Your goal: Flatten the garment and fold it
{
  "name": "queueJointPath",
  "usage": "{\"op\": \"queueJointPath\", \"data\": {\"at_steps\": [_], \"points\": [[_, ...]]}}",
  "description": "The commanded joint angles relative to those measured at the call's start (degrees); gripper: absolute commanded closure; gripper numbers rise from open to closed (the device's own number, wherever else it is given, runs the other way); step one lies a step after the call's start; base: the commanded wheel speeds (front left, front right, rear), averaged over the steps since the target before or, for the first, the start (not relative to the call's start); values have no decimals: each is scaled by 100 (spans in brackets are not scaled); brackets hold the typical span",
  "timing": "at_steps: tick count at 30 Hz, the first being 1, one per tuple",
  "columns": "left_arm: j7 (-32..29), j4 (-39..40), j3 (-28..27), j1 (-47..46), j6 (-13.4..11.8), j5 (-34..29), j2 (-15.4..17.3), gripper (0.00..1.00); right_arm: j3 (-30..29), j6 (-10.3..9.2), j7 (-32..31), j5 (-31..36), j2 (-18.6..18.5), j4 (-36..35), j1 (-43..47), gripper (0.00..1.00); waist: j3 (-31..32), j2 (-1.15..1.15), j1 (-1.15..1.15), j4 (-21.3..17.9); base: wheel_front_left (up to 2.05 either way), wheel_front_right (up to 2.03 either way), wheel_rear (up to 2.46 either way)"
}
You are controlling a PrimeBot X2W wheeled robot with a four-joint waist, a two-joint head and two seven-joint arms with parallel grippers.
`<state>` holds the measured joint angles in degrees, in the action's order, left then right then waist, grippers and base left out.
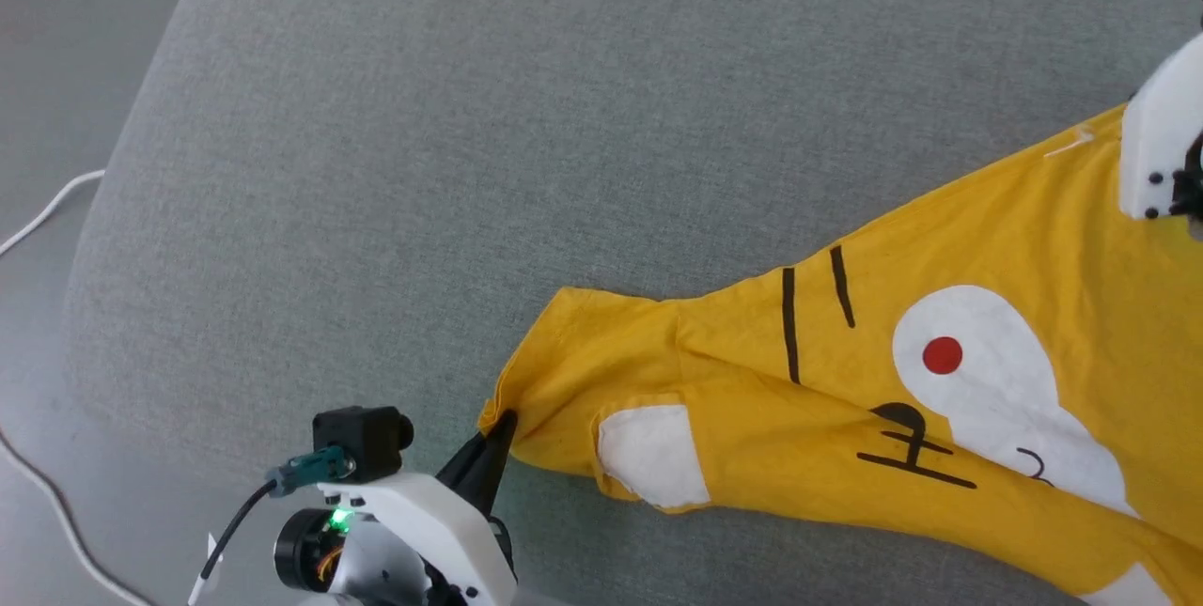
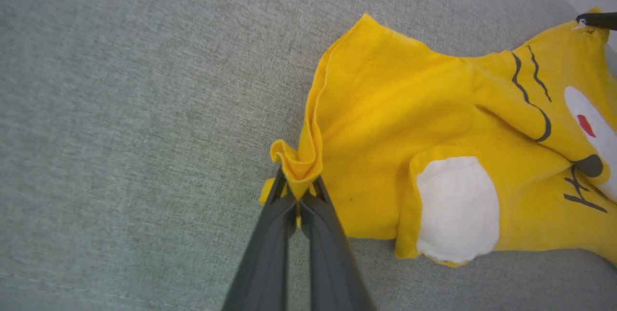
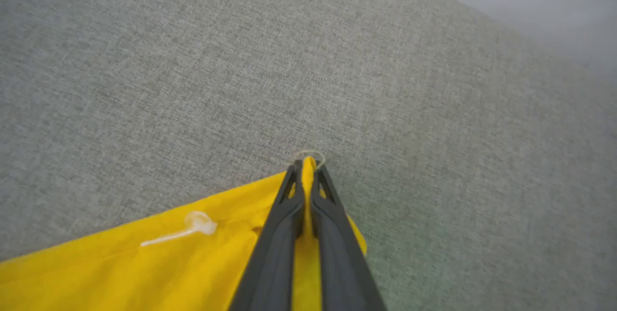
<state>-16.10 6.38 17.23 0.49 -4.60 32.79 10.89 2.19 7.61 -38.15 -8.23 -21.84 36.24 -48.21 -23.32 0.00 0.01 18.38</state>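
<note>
- Left end effector (image 1: 498, 442) (image 2: 299, 190): closest to the robot, jaws clamped on the hem of the sleeve (image 1: 583, 352). The cloth is bunched into a small ruffle just past the tips.
- Garment (image 1: 987, 230) (image 2: 385, 108) (image 3: 144, 272): lies on the grey cushion (image 1: 470, 117), running from the lower middle of the head view out to the right edge. It is not flat yet; diagonal creases run through the body, and the lower edge is folded over by the white patch (image 1: 653, 456).
- Material: thin, soft yellow cotton knit that drapes and wrinkles easily. The print is matte, with white blobs, a red dot and thin black strokes.
- Right end effector (image 3: 308, 171) (image 2: 597, 20): at the far end, jaws closed on a corner of the cloth, with a loose thread loop at the tip. A clear plastic tag fastener (image 3: 193, 226) sits near it.
- Step in hand, as I read it: both grips are set, so tension the shirt between them.
- To do it well: pull the two ends apart evenly and keep them low over the cushion. Stop once the creases are out, then lay the shirt down.
- Risk: both pinches are on thin edges, so a jerk could slip one.
- Cushion: coarse grey woven upholstery with a rounded corner. It probably has enough drag to hold the cloth once laid.
- Beyond it: grey floor (image 1: 56, 70) with a white cable (image 1: 47, 207).
</note>
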Motion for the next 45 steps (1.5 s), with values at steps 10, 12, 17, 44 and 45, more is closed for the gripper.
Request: {"op": "queueJointPath", "data": {"at_steps": [10,12,17,44,45], "points": [[-47,71,-87,118,-117,1,187,100,-1040,-12,1973,-548,717,-1163,1666,100,798,0,-1,-557,0,0,0],[-65,116,-114,148,-158,-2,214,100,-1295,-12,2137,-655,876,-1450,2020,100,926,0,-1,-673,0,0,0],[-48,218,-178,232,-255,-8,245,100,-1861,-12,2189,-805,1347,-2280,2942,100,1205,0,-1,-938,0,0,0],[98,254,-826,-3676,31,-179,660,100,-1184,-12,-9,-1000,-232,-4917,2224,100,364,0,-1,-1726,0,0,0],[70,153,-827,-4009,59,-162,641,100,-1049,-12,-66,-1012,-384,-4808,1969,100,234,0,-1,-1740,0,0,0]]}}
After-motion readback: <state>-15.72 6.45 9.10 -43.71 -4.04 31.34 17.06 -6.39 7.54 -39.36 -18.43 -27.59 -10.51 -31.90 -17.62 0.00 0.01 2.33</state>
